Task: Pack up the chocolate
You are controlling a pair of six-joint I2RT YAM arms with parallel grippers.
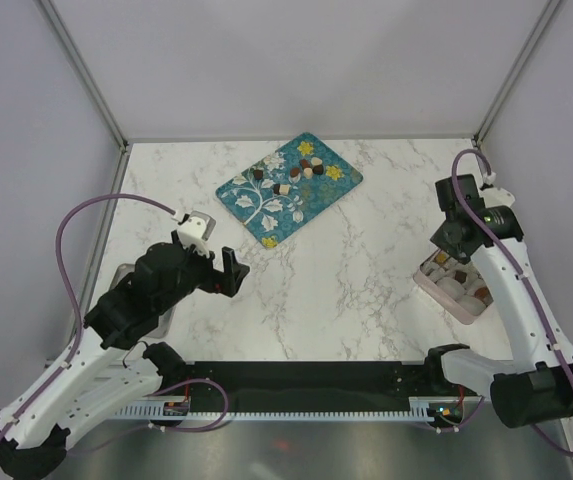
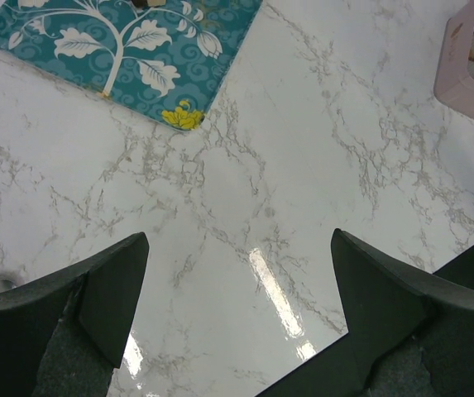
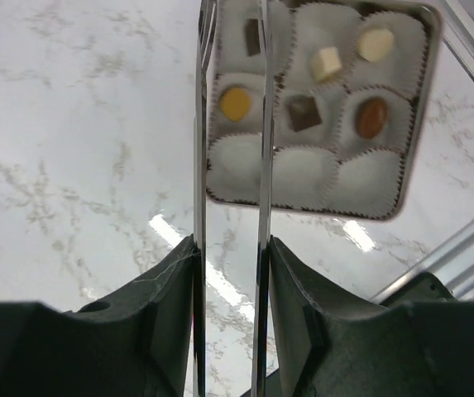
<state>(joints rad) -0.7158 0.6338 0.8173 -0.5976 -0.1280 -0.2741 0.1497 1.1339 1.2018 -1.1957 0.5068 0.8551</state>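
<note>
On the marbled table (image 1: 366,300), a teal tray (image 2: 96,78) is noted ahead of the jaws of the left gripper (image 2: 238,238). A pink box (image 3: 303,212) is noted beyond those of the right gripper (image 3: 230,248).

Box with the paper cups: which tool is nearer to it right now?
Right. The right tool, gripping tongs, hangs right over the box; the left tool sits open far across the table, nearer the teal tray.

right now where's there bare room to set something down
Bare table between the tray and the box, and in front of the tray toward the arms. Crowded at the box, where the right gripper holds tongs over it.
</note>
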